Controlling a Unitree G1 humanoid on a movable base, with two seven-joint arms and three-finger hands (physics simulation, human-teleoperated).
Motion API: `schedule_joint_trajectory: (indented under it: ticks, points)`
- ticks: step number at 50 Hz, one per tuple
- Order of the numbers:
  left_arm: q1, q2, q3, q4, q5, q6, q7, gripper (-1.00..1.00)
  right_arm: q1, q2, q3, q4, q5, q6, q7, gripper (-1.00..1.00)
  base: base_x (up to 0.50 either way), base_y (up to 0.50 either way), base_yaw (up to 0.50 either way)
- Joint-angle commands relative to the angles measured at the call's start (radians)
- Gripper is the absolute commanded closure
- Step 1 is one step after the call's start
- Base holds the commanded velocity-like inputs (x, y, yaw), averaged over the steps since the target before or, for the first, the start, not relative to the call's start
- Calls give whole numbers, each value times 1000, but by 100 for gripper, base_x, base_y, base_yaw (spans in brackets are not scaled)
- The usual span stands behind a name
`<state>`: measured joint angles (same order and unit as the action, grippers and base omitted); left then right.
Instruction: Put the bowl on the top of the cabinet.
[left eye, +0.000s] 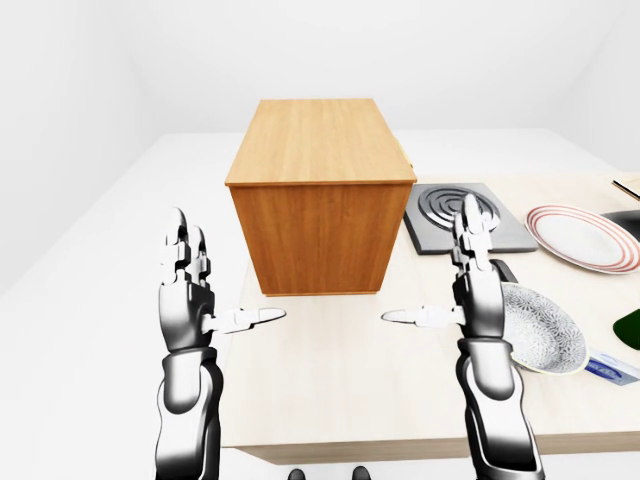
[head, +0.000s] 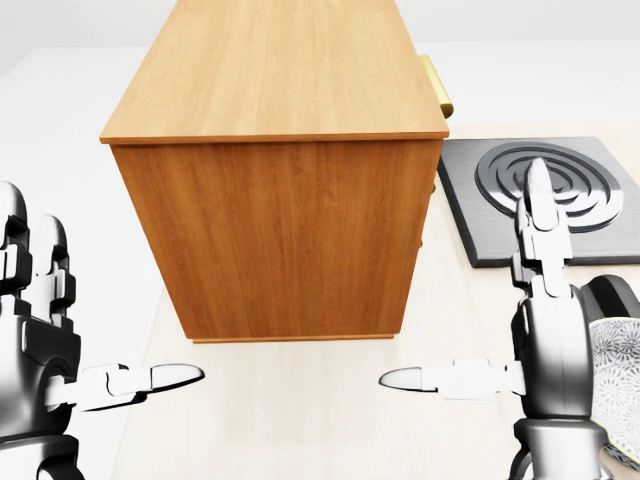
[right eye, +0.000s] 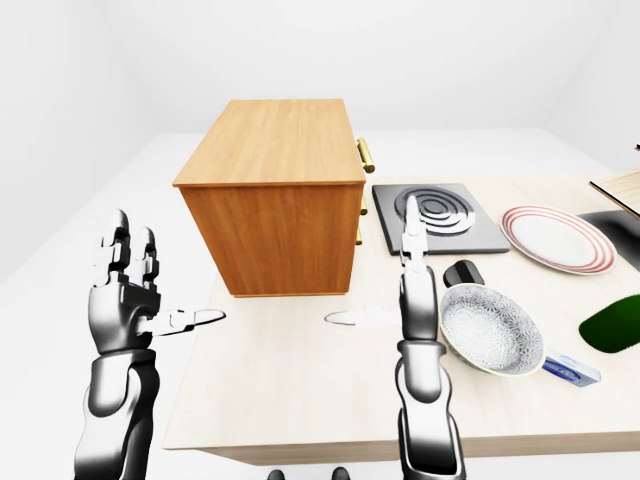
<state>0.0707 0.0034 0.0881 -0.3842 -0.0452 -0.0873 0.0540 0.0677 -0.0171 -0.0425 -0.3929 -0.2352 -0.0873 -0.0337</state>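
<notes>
The patterned grey-white bowl (right eye: 490, 330) rests on the light table, just right of my right hand. A wooden cabinet (left eye: 318, 190) stands on the table ahead, and its flat top (head: 275, 70) is bare. My left hand (left eye: 225, 280) is raised at the table's left edge, open, fingers up and thumb pointing right. Beside the bowl, my right hand (left eye: 432, 268) is open too, fingers up and thumb pointing left; it does not touch the bowl. In the head view only the bowl's edge (head: 618, 375) shows, behind my right hand.
A black hob plate (left eye: 455, 212) lies right of the cabinet, with a red-rimmed plate (left eye: 585, 238) further right. A small black object (right eye: 462, 272) sits just above the bowl. A green thing (right eye: 612, 325) and a blue-white packet (right eye: 570, 370) lie at the right.
</notes>
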Motion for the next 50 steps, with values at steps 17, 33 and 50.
schedule_joint_trajectory:
  ticks: [17,33,50]
  points:
    - [6,0,0,27,22,0,17,-100,13,-83,-365,-403,-169,76,351,-100,0,0,0]
    - [1,0,1,26,24,0,23,-100,90,-76,-494,-367,-244,0,509,-100,0,0,0]
    - [4,0,-3,30,26,0,21,-100,148,-51,-570,-296,-277,0,620,-100,0,0,0]
